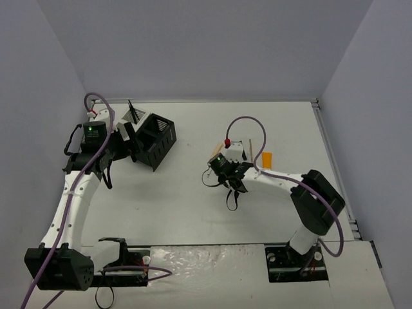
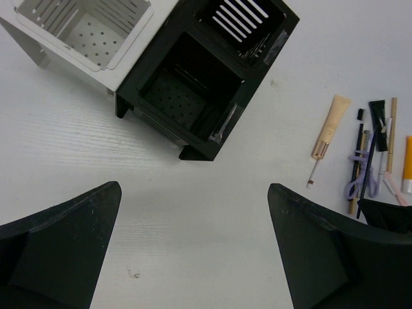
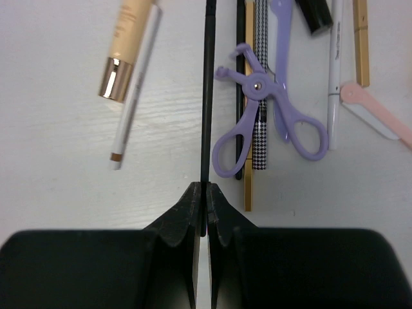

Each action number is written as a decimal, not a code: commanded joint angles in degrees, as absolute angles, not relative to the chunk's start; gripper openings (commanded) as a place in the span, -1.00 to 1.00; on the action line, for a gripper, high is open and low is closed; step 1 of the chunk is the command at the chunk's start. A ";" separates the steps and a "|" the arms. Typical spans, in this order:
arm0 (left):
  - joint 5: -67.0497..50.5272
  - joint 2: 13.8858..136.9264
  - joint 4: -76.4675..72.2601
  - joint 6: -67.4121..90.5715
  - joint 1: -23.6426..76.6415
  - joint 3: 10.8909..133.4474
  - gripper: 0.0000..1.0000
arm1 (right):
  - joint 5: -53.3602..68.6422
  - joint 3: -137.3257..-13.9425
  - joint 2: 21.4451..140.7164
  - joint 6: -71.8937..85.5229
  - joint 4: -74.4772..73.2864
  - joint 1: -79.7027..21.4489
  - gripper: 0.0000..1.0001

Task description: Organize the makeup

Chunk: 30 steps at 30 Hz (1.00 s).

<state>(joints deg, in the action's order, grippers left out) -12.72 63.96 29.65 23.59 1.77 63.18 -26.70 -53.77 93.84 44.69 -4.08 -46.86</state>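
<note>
On a white worktop (image 1: 193,206), the makeup lies in a loose row in front of the right arm, well apart from a black mesh organizer box (image 2: 193,77) and a white box (image 2: 84,32) that touch each other near the left arm. The right pincer (image 3: 205,187) is pinched nearly shut on the near end of a thin black pencil (image 3: 207,96), which runs straight away from its tips. To one side of that pencil lie a beige tube with a gold cap (image 3: 125,48) and a white pencil (image 3: 135,90) touching it. On the other side are a lilac eyelash curler (image 3: 267,112) lying over a houndstooth-patterned pencil (image 3: 260,96), a white pen (image 3: 334,71) and a flat pink piece (image 3: 376,116). An orange tube (image 1: 266,159) lies at the far end of the row. The left pincer (image 2: 193,193) hovers with its jaws spread wide, holding nothing.
</note>
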 commanded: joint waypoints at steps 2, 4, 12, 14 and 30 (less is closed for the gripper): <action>-18.46 64.22 24.09 30.35 5.95 69.31 0.94 | -28.97 -53.87 81.89 39.22 -0.74 -48.66 -1.00; -18.82 64.80 23.14 31.82 8.64 70.54 0.94 | -25.77 -52.33 77.61 35.60 3.82 -48.99 -1.00; -21.36 68.18 14.64 38.69 18.26 74.59 0.94 | -8.93 -41.01 62.88 20.43 24.36 -49.61 -1.00; -20.89 69.15 12.97 39.41 20.83 75.28 0.94 | -5.05 -39.63 60.68 17.44 28.10 -49.66 -1.00; -17.32 76.11 7.48 41.66 32.51 78.22 0.53 | 5.18 -40.43 61.08 14.59 36.90 -49.75 -1.00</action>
<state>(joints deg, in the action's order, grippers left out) -18.40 76.85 12.76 40.49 31.74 74.41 3.17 -38.87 60.79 15.68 29.66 -49.43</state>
